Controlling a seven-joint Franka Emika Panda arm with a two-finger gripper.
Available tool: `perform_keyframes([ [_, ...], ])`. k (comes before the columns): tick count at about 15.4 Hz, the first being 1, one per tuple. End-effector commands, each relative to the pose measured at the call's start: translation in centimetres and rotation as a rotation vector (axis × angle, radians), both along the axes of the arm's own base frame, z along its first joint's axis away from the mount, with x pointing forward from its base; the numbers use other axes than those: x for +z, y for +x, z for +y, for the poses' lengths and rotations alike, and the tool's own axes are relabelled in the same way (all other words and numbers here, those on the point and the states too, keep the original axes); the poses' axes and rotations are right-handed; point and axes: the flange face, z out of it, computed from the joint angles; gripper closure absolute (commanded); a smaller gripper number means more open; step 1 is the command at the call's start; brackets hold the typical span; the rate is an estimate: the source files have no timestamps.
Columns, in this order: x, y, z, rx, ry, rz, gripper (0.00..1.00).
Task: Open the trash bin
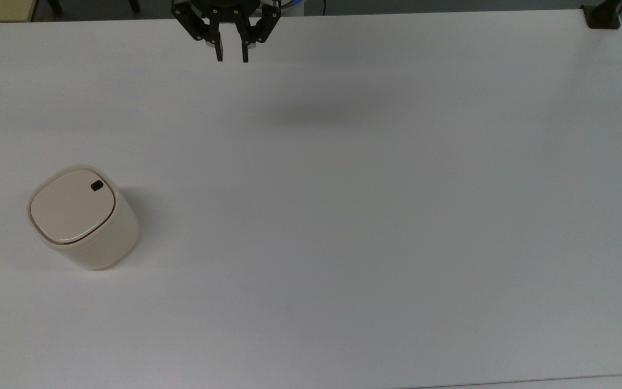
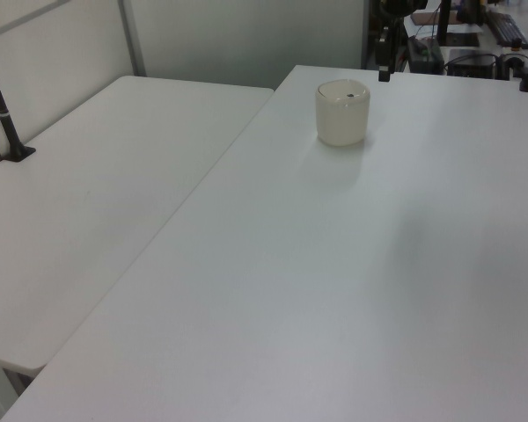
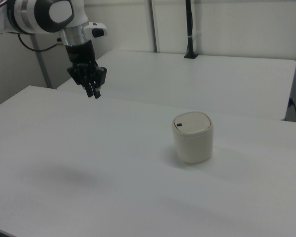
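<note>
The trash bin (image 1: 81, 219) is a cream, rounded-square tub standing upright on the white table (image 1: 370, 216), near the top view's left. Its flat lid is down, with a small black button (image 1: 96, 186) near the lid's edge. The bin also stands far back in the left view (image 2: 342, 112) and right of centre in the right view (image 3: 193, 138). My gripper (image 1: 231, 55) hangs in the air over the table's far edge in the top view, well away from the bin. Its fingers point down with a narrow gap and nothing between them. In the right view the gripper (image 3: 94, 94) is left of the bin and higher.
A black clamp (image 1: 602, 16) sits on the table's corner at the top view's upper right. A second white table (image 2: 88, 193) adjoins on the left view's left, with a black pole (image 3: 189, 29) clamped to it.
</note>
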Motion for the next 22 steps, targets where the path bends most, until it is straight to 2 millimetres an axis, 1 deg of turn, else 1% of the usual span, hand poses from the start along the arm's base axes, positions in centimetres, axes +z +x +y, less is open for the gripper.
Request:
perform_keyframes([
  [1,-0.1,-0.7,-0.2,0.016,0.005,0.017,1.00],
  [2,-0.5,-0.5,-0.2,0.013,0.004,0.022,1.00],
  [3,-0.7,-0.3,-0.8,0.002,0.002,0.021,1.00],
  [5,-0.3,0.2,-3.2,-0.044,0.002,-0.025,1.00],
  [6,-0.4,0.6,-4.0,-0.064,0.002,-0.048,1.00],
  [7,-1.6,1.4,-4.8,-0.080,-0.001,-0.047,1.00],
  [8,-2.3,1.9,-5.9,-0.102,-0.005,-0.054,1.00],
  [9,-2.8,2.9,-7.7,-0.138,-0.008,-0.085,1.00],
  [10,-2.6,3.7,-9.6,-0.176,-0.011,-0.131,1.00],
  [11,-3.2,4.3,-11.4,-0.209,-0.016,-0.155,1.00],
  [13,-5.2,5.5,-14.3,-0.262,-0.020,-0.194,1.00],
  [14,-5.8,6.1,-15.7,-0.289,-0.025,-0.231,1.00],
  [15,-6.3,6.7,-16.6,-0.310,-0.029,-0.270,1.00],
  [18,-7.5,7.9,-18.2,-0.370,-0.037,-0.355,1.00],
  [20,-9.0,8.5,-19.1,-0.389,-0.040,-0.369,1.00],
  [22,-10.4,8.7,-20.6,-0.411,-0.042,-0.368,1.00],
])
